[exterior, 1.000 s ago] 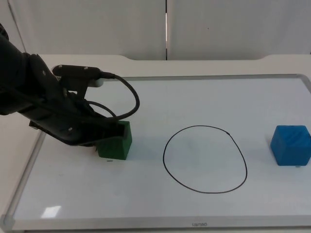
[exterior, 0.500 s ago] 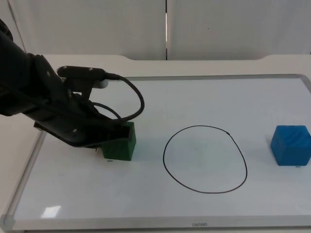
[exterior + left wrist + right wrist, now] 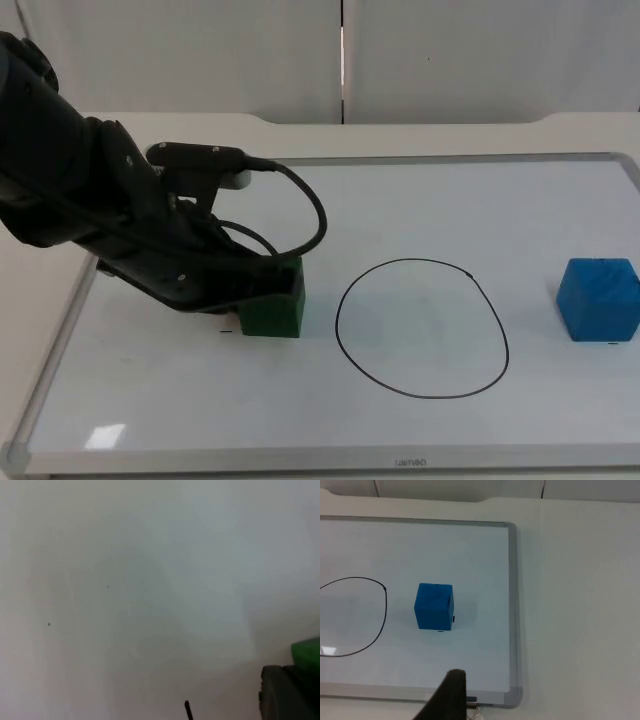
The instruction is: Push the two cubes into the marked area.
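Pressing against the small green cube [image 3: 273, 310], just left of the black drawn oval outline [image 3: 421, 329], the left end effector [image 3: 258, 291] hid its grip state; an off-centre shove could spin the cube aside. The right end effector [image 3: 451, 692] waited, grip unreadable, near the 2nd blue cube [image 3: 598, 299].

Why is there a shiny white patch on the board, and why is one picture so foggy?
In the top view, the patch near the board's front corner is glare from a light above. The left wrist view is blurry, so the green cube is just a soft smudge. The right wrist view is clear, with a faint shadow beside the blue cube.
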Robot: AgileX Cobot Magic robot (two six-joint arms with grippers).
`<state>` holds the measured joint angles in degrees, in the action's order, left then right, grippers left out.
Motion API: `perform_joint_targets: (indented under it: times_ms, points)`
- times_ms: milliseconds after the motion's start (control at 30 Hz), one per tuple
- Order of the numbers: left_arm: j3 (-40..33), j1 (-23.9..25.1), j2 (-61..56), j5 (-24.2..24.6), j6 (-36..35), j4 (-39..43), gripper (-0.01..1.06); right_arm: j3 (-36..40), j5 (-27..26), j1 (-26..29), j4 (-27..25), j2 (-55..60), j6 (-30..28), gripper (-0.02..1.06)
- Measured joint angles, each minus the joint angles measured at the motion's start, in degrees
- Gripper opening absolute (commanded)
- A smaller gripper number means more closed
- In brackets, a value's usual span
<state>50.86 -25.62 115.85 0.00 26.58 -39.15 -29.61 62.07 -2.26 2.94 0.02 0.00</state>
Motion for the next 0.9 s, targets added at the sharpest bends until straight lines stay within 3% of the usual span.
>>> perform_joint_targets:
  times_ms: [900]
  points:
    - [0.1, -2.3, -0.2, 1.8, -3.1, 0.0, 0.00, 0.0, 0.0, 0.0, 0.0, 0.0, 0.0, 1.05]
